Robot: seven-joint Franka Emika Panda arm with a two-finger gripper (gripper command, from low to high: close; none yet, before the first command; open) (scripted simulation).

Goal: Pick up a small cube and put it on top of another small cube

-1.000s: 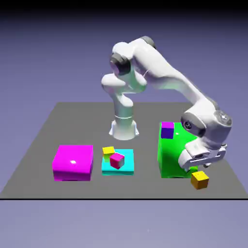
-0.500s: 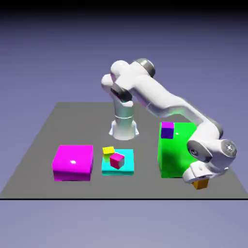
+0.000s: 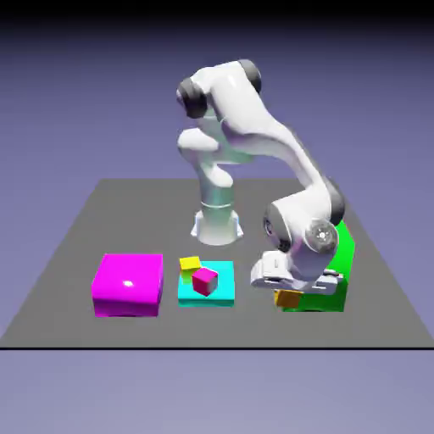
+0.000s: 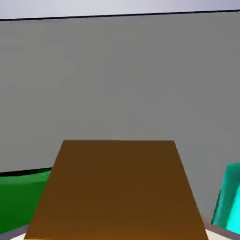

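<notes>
Orange cube (image 3: 288, 298), smooth-faced, now lifted

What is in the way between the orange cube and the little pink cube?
Nothing I can see stands between the orange cube and the pink cube. The flat cyan block is just under the pink one.

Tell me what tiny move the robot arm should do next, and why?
It should probably carry the small orange-amber cube sideways toward the small crimson-pink cube and the small yellow cube, staying high. The white two-finger gripper already grips it, and both possible stacking spots are over by the flat cyan block.
</notes>
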